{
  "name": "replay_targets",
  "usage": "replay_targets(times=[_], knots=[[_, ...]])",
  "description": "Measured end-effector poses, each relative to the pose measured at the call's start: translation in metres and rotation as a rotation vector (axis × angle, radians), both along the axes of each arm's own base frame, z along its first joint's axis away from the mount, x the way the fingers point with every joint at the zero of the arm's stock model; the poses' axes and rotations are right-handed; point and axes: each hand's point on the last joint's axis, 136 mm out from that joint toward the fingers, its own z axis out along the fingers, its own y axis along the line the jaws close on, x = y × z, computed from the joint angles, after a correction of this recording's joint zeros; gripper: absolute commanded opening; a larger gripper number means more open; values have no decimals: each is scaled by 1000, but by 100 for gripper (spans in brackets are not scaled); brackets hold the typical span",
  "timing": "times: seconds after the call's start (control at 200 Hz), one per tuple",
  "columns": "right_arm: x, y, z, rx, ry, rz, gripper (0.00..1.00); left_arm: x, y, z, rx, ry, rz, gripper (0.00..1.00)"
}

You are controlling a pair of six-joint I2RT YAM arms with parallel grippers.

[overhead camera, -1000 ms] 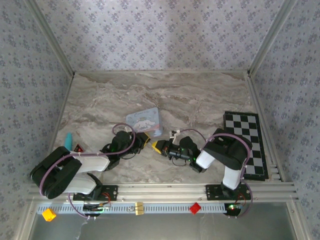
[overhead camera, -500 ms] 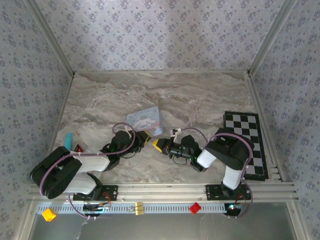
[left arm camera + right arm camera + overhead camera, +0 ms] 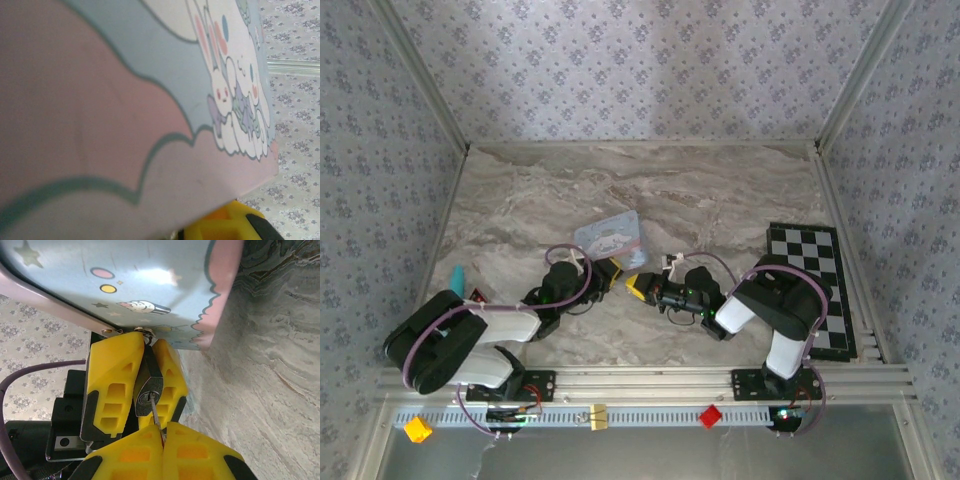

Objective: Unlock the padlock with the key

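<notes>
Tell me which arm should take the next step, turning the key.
Right. The right end effector pinches the key, its blade at the keyhole of the padlock, so it probably only needs to twist. The left end effector is clamping the padlock body.

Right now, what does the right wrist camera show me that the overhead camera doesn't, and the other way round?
Right wrist camera: the small dark padlock pinched between the yellow left fingers, and the thin key, held in the right fingers, its tip at the keyhole. Overhead camera: the whole left arm and right arm, plus the checkerboard at the right edge. Both: the pale blue cartoon tin and the marble table.
</notes>
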Motion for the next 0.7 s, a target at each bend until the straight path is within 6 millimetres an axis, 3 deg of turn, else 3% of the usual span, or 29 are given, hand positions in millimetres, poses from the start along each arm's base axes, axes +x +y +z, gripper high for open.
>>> replay_targets(times=[0.435,0.7], knots=[[8,-6,1,5,3,-11,0,7,-7,2,-15,-25,5,0],[17,-16,19,45,-14,-9,0,13,-15,23,-48,-84,-3,0]])
